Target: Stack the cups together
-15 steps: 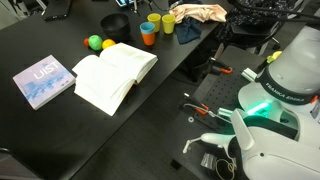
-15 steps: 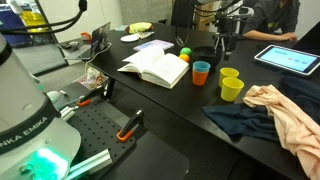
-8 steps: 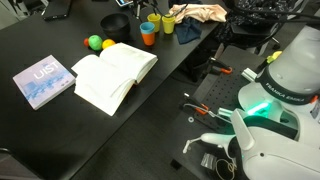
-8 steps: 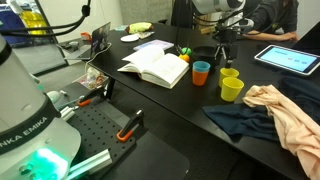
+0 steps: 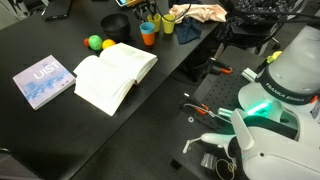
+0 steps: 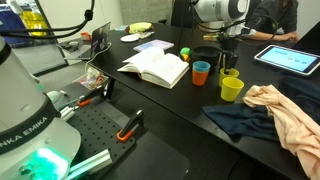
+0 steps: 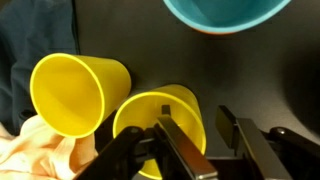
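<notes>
Your tool [image 7: 198, 122] has its fingers apart, astride the wall of one small yellow plastic cup [image 7: 135, 125]: one finger hangs inside the cup and the other outside it. I cannot tell whether either touches the wall. A second yellow plastic cup [image 7: 70, 90] stands just beside it. The small blue plastic cup [image 7: 220, 12] is near them on the black table [image 5: 50, 35].

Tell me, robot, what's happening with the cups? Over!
Gripper open, straddling rim of upright yellow plastic cup. Second yellow cup beside it. Nothing blocking.
</notes>
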You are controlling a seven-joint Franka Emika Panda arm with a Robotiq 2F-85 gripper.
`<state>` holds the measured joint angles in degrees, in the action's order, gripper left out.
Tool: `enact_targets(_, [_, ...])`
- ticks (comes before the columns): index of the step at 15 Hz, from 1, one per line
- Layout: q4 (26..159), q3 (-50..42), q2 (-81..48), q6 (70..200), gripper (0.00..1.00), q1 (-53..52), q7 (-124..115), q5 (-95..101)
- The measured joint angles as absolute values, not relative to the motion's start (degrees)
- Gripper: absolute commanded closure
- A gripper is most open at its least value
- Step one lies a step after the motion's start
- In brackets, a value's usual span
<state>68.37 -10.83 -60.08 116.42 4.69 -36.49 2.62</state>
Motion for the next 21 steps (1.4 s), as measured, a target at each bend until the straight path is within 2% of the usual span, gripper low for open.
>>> enact_targets(1, [68.4, -10.8, -60.2, 116.4, 0.88, 4.8, -36.5, 2.2])
enact_targets(5, [68.5, -10.8, -60.2, 116.4, 0.95, 4.9, -36.5, 0.6])
enact_targets(6, [68.5, -10.8, -60.2, 116.2, 0.9, 4.9, -36.6, 0.5])
enact_targets(9, [68.5, -10.8, -60.0, 114.0, 0.89, 4.8, -36.7, 0.4])
enact_targets(21, [66.3, -11.0, -57.8, 99.9, 0.93, 2.4, -39.2, 0.9])
